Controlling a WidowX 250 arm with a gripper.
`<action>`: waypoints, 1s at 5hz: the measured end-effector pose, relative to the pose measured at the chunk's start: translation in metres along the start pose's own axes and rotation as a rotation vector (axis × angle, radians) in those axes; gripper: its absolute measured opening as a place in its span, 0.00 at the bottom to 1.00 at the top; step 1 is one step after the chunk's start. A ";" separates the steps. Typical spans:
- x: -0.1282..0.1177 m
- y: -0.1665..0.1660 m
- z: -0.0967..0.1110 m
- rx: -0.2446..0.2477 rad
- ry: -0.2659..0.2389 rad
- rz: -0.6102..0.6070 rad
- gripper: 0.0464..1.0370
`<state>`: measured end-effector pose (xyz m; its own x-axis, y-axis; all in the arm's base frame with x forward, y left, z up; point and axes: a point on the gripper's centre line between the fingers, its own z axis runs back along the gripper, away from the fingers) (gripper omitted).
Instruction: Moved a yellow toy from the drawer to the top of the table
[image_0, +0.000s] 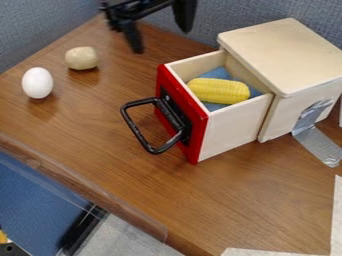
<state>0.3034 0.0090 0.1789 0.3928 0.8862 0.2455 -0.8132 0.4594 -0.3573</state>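
My black gripper (161, 41) hangs at the top of the view, above and to the upper left of the drawer, with its two fingers spread apart and nothing between them. A yellow toy corn cob (219, 91) lies on its side in the pulled-out wooden drawer (235, 125), on a blue lining. The drawer has a red front and a black handle. Around it is the brown wooden table top (113, 135).
The drawer's wooden box (287, 55) stands at the right, with silver tape (317, 142) running from its side to the table. At the left are a white egg (37, 83) and a beige rounded object (81, 58). The table's front edge (80, 185) runs along the lower left.
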 end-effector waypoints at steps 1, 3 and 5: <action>0.007 -0.020 -0.012 0.017 -0.035 0.220 0.96; 0.008 -0.024 -0.053 0.089 -0.041 0.465 0.96; -0.010 -0.024 -0.075 0.116 -0.012 0.499 0.96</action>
<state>0.3512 -0.0059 0.1172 -0.0598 0.9949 0.0807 -0.9430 -0.0298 -0.3316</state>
